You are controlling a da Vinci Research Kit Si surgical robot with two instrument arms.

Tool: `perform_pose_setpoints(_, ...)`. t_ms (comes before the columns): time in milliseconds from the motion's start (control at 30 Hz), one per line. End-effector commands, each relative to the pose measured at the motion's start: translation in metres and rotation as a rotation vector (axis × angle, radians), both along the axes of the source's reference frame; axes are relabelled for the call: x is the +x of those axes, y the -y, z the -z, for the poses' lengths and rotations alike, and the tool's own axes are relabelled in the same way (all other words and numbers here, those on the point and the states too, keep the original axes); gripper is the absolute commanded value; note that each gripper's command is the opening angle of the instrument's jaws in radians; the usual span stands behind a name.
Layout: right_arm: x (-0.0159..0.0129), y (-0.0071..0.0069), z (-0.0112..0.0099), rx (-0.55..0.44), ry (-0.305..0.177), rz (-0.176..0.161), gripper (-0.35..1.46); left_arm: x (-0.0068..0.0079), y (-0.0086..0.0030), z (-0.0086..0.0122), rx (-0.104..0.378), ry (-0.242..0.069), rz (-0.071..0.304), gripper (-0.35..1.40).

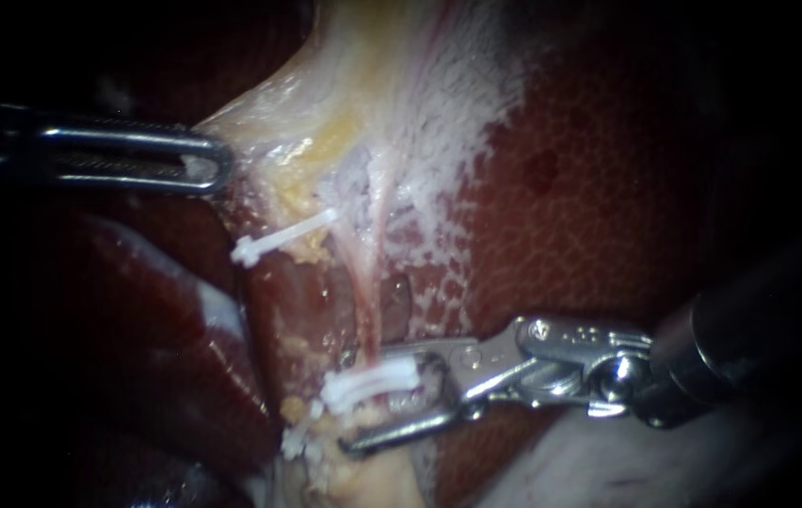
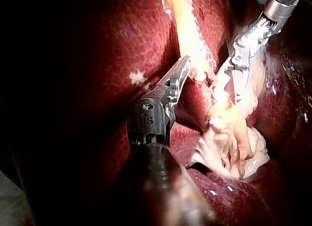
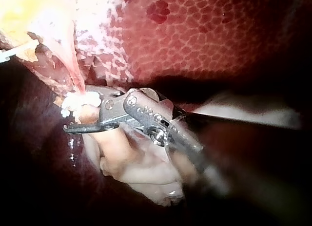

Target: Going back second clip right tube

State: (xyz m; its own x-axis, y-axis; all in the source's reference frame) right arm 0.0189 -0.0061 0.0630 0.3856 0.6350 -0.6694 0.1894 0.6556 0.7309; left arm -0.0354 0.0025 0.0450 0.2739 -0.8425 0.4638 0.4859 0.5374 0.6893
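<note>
While the left instrument (image 1: 217,165) is reaching in from the left, its pincer is lying closed on the edge of the pale yellowish tissue (image 1: 344,103), which is stretching taut toward its tip. The left wrist view is showing the two halves of that pincer pressed together, with the rim of the tissue at their end.

The right instrument (image 1: 359,400) is coming in from the lower right, and its pincer is standing apart with a clear gap. One half is lying above a white clip (image 1: 373,379) and the other is slanting below it. The pincer is therefore straddling the clip without closing on it. This white clip is sitting across a thin pink tube (image 1: 363,301), which is running down from the pale tissue into the gap of the pincer. In the right wrist view the same clip is showing just beside the upper half of the pincer, at the foot of the tube.

A lower clip (image 1: 296,437) is lying just below and to the left of the white one. An upper clip (image 1: 283,240) is sitting well apart, nearer the left instrument. The dark red liver (image 1: 589,207) is filling the ground to the right of the tube.
</note>
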Motion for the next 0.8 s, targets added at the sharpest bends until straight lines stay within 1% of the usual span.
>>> perform_pose_setpoints(33,-0.0002,-0.0004,0.0002,-0.014,-0.006,-0.005,0.6,0.0,0.0,0.0001,-0.001,-0.001,0.001,-0.35)
perform_pose_setpoints(233,-0.0015,-0.0021,0.0007,-0.055,0.011,-0.029,0.6,0.0,0.0,0.0001,-0.001,-0.001,0.001,-0.35)
perform_pose_setpoints(433,-0.0034,-0.0033,0.0003,-0.132,0.054,-0.054,0.6,-0.0001,0.0002,0.0001,-0.002,-0.002,0.002,-0.35)
perform_pose_setpoints(567,-0.0045,-0.0039,0.0,-0.179,0.073,-0.058,0.6,-0.0001,0.0003,0.0,-0.004,0.0,0.004,-0.35)
perform_pose_setpoints(633,-0.0051,-0.0041,0.0002,-0.2,0.074,-0.057,0.6,-0.0001,0.0004,0.0,-0.004,0.0,0.004,-0.35)
perform_pose_setpoints(800,-0.0065,-0.0051,0.0017,-0.233,0.057,-0.046,0.6,-0.0002,0.0004,-0.0001,-0.004,0.0,0.004,-0.35)
